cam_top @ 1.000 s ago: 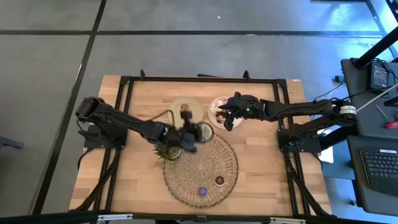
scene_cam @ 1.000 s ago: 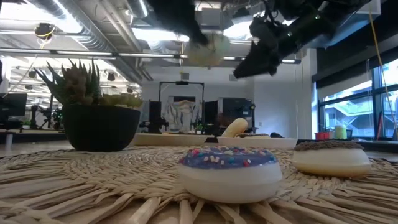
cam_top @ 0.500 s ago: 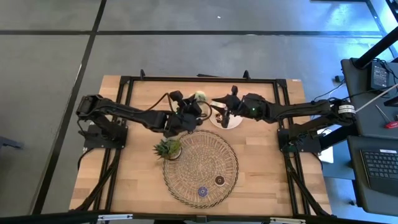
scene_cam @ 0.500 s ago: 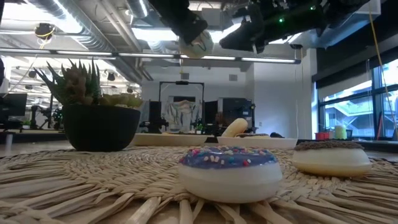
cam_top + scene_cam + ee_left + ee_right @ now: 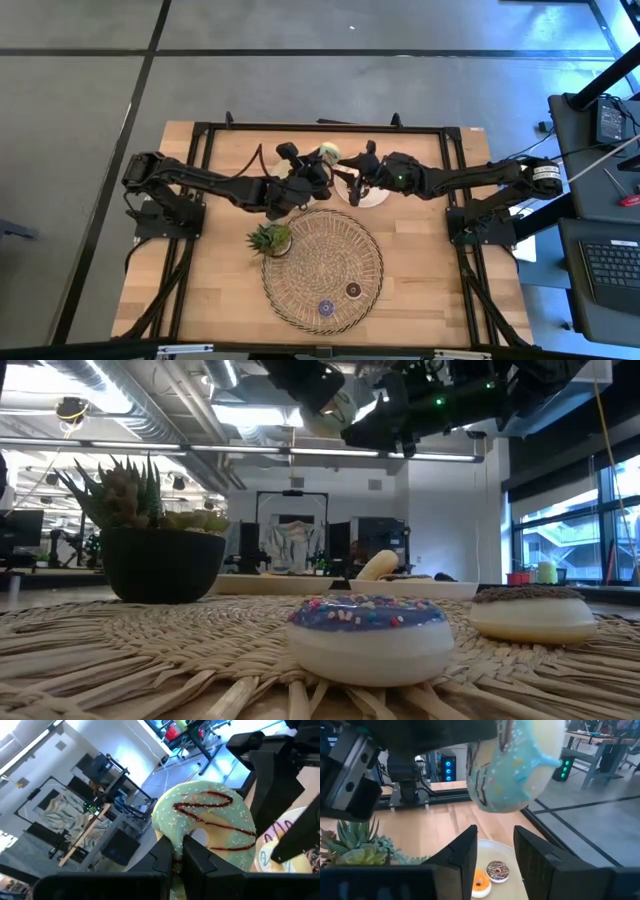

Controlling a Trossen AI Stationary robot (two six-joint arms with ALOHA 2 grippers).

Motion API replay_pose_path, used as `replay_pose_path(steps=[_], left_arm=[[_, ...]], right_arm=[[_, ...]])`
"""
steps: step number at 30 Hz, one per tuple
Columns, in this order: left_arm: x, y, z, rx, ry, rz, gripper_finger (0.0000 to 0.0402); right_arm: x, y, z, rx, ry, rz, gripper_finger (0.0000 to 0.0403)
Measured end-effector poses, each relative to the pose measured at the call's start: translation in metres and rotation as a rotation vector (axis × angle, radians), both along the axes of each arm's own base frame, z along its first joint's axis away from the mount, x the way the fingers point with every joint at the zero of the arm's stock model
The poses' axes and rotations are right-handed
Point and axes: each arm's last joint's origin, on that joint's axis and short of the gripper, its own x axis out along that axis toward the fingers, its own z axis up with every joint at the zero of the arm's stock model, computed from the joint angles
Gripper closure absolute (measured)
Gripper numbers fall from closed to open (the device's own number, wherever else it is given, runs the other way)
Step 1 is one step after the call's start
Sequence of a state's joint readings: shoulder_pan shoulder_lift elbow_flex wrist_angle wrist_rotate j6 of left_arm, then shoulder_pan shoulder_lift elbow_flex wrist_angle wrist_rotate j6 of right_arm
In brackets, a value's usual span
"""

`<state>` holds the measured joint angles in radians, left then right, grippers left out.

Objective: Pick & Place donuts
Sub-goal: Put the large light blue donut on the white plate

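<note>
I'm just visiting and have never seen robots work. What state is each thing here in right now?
Left gripper: shut on the green-iced donut, raised above the table.
Green-iced donut with brown drizzle: held in the air, tilted.
Right gripper: open, empty, above the white plate.
White plate: holds several donuts.
Purple-iced sprinkled donut: lying flat on the woven mat.
Brown-iced donut: lying flat beside it.

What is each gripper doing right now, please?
Left gripper: shut on the green donut, raised.
Right gripper: open, empty, facing the green donut.
</note>
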<state>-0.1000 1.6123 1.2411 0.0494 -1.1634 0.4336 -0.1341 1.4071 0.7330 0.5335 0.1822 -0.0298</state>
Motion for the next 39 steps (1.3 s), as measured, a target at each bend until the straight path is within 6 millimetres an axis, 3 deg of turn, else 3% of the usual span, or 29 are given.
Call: replay_pose_path(steps=[25,39], left_arm=[[0.0,0.001,0.0,0.011,0.022,-0.002,0.0384],[0.0,-0.002,0.0,0.003,0.008,-0.009,0.0384]], right_arm=[[0.001,0.002,0.008,0.053,-0.095,0.055,0.0269],[0.001,0.001,0.01,0.088,-0.137,0.036,0.0123]])
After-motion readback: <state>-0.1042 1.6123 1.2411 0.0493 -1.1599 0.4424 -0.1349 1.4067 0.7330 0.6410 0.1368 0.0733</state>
